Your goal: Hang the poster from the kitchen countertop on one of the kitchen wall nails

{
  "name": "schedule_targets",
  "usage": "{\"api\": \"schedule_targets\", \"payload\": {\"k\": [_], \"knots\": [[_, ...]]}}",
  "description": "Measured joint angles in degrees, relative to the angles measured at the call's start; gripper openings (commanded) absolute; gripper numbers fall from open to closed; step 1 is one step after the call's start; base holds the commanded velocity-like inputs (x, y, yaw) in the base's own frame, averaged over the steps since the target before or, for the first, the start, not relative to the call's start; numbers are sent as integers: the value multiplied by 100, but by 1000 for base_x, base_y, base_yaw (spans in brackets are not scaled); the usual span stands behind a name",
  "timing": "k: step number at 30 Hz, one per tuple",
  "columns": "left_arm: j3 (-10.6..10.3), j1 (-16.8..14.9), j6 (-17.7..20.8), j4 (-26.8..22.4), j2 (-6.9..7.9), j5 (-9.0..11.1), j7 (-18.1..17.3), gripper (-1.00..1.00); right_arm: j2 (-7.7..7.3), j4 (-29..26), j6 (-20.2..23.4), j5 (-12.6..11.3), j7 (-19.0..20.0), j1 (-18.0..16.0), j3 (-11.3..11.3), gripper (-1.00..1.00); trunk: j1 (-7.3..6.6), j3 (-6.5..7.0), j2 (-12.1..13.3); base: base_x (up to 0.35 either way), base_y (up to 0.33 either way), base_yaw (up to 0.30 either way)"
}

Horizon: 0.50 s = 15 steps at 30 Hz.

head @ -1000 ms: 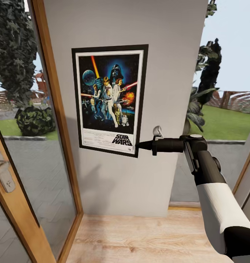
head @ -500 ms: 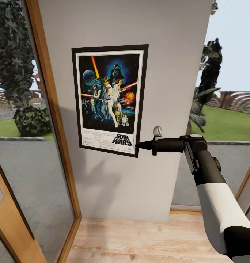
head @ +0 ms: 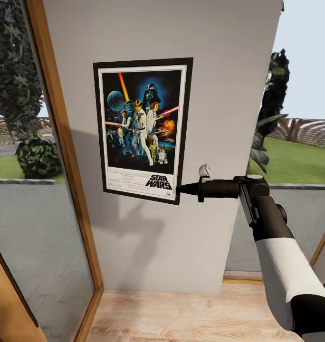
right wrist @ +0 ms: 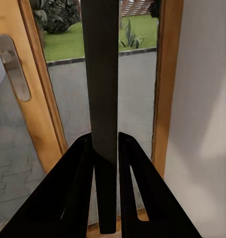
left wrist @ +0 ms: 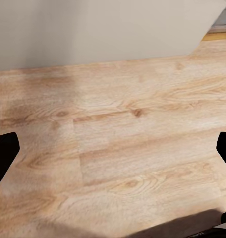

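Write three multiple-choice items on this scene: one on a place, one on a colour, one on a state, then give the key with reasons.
1. Where does the right gripper hold the poster?
A. top edge
B. lower right corner
C. left edge

2. What colour is the poster's frame?
A. black
B. gold
C. red

3. How are the left gripper fingers set?
A. shut
B. clamped on a door handle
C. spread apart, nothing between

Key: 1 B, the fingertips meet that corner in the head view. 2 A, a thin black border rings it. 3 C, only wooden floor shows between the fingers.

Your right arm [head: 281, 256], white forearm shell between black joint sections, black cylindrical wrist, small grey knob on top, tapered black right gripper [head: 180, 189] fingers [right wrist: 78, 188]
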Motion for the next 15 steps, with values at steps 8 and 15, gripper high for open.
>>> {"api": "schedule_targets", "payload": {"k": [8,15], "knots": [[0,0,0,0,0,0,0,100,-4,0,0,0,0,0,0,-100,-2,0,-1,153,0,0],[0,0,0,0,0,0,0,100,-8,-6,1,-27,-1,0,-7,-100,-1,0,-1,140,0,0]]}}
